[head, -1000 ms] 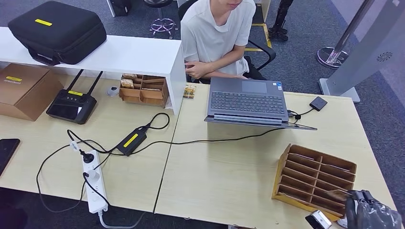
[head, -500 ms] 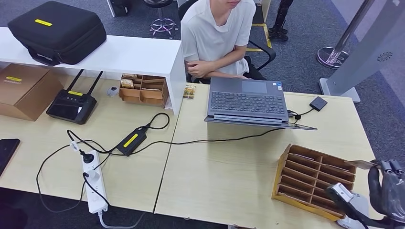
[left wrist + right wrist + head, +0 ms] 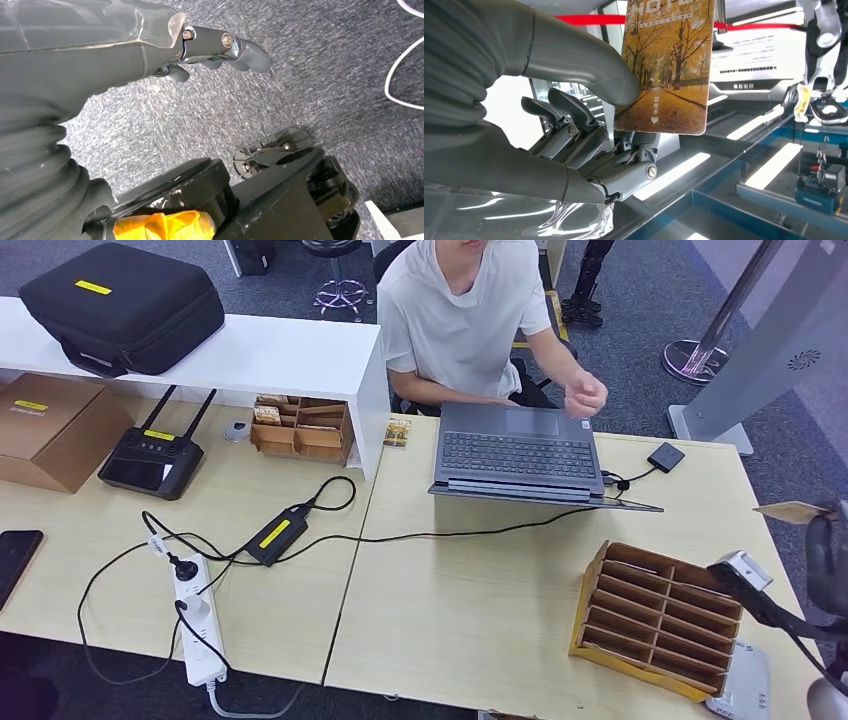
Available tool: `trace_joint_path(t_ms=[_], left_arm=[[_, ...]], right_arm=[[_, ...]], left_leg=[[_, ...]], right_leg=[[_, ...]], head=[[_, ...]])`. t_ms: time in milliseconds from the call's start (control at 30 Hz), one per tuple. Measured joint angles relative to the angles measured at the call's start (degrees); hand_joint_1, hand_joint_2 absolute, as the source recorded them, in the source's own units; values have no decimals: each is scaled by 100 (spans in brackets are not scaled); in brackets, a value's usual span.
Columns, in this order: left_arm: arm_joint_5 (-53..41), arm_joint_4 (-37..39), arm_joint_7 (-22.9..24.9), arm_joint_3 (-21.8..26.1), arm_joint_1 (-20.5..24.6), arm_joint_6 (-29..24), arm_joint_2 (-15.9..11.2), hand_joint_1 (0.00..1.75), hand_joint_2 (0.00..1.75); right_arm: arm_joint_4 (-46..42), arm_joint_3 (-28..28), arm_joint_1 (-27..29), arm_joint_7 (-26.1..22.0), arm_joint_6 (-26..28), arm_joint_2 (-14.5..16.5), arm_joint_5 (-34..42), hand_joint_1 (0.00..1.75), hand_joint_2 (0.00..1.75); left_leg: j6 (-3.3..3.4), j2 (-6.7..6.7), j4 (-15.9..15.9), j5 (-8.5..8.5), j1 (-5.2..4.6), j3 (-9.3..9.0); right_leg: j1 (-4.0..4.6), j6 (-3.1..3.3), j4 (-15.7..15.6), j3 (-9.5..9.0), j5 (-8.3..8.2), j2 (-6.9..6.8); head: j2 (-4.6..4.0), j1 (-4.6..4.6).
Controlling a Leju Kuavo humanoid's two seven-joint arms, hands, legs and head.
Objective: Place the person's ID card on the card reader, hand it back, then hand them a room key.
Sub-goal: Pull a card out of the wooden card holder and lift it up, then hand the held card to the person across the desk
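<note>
Right hand has lifted the room key above the desk

On the desk, a laptop is being flanked by a slotted rack nearer the front right edge and a power strip at the front left, while a person is being seated behind the laptop.
</note>
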State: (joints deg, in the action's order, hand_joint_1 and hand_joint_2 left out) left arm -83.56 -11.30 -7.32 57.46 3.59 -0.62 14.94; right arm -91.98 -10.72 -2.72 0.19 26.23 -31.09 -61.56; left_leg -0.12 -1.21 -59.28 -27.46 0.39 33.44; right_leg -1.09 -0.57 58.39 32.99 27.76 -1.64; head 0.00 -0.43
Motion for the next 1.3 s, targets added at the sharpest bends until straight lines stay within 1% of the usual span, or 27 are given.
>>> trace_joint_path(t_ms=[267,500,800,1033,1167,1300], left_arm=[[-98,0,-25,-72,3,36,-3,0,175],[-168,0,-21,-170,11,60,-19,0,175],[-193,0,-10,-220,18,98,-28,0,175],[-194,0,-9,-242,19,121,-28,0,175],[-176,0,-20,-242,19,169,-29,0,175],[-105,0,-125,-242,15,227,-32,0,175]], right_arm=[[805,657,-976,209,16,-40,-480,175,175],[1547,1199,-1731,341,9,-34,-551,175,175],[2082,1562,-2197,385,-5,23,-664,175,175],[2353,1735,-2350,402,-5,95,-719,175,175],[2434,1819,-2394,405,10,134,-717,0,175],[2464,1917,-2418,453,16,158,-707,0,175]], left_leg=[[-4,1,0,5,0,1],[-8,5,0,8,0,3],[-8,15,0,8,0,7],[-7,40,0,12,0,15],[-5,49,0,14,0,20],[-5,48,0,14,0,20]], right_leg=[[1,2,2,1,-2,0],[1,2,3,2,-2,-4],[1,2,2,2,-2,-12],[1,2,2,2,-2,-38],[1,2,1,3,-1,-46],[1,2,1,5,-1,-44]], head=[[0,0],[0,0],[0,-1],[0,0],[0,0],[0,-1]])
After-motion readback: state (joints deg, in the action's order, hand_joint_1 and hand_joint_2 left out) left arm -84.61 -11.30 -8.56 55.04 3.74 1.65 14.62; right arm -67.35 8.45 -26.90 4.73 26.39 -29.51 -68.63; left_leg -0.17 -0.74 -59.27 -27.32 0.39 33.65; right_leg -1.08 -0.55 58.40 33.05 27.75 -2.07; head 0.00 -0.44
